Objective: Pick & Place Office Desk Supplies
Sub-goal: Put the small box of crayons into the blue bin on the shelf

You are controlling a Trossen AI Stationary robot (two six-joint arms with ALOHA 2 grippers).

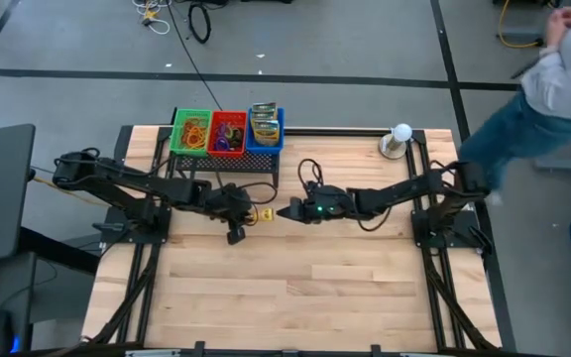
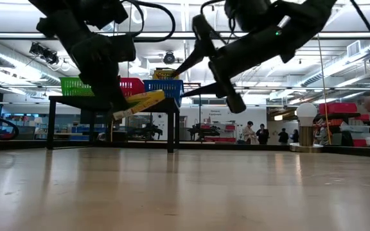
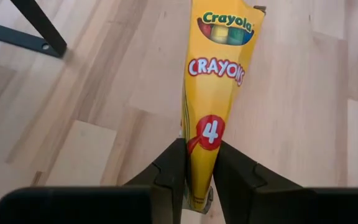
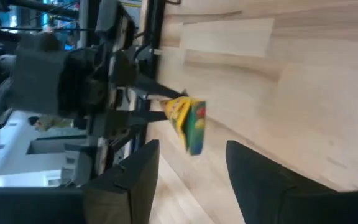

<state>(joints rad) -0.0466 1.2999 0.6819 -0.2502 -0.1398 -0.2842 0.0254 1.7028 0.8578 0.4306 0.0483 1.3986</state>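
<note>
A yellow Crayola crayon box (image 3: pixel 216 93) hangs above the middle of the wooden table (image 1: pixel 295 288), with my left gripper (image 1: pixel 247 211) shut on it. The box (image 1: pixel 263 213) points toward the table's right, at my right gripper (image 1: pixel 286 211). That gripper stands open just right of the box, its two fingers (image 4: pixel 135 180) spread and facing the box's free end (image 4: pixel 189 122) without touching it. In the low view the box (image 2: pixel 140 102) is well above the tabletop. My left gripper pinches the crayon box between its two fingers (image 3: pixel 171 168), on the two narrow sides at the bottom end (image 3: pixel 201 163), below the red "4" mark. The fingers slant downward, coming from the table's left, and lie across the box. The box sticks out ahead of them, lifted clear.
A black rack (image 1: pixel 224 161) at the far edge carries a green basket (image 1: pixel 190 131) and a red basket (image 1: pixel 228 132) with rubber bands, and a blue basket (image 1: pixel 265 127) with packets. A white ball on a base (image 1: pixel 400 139) stands far right. A person (image 1: pixel 553 89) is beyond the table's far right corner.
</note>
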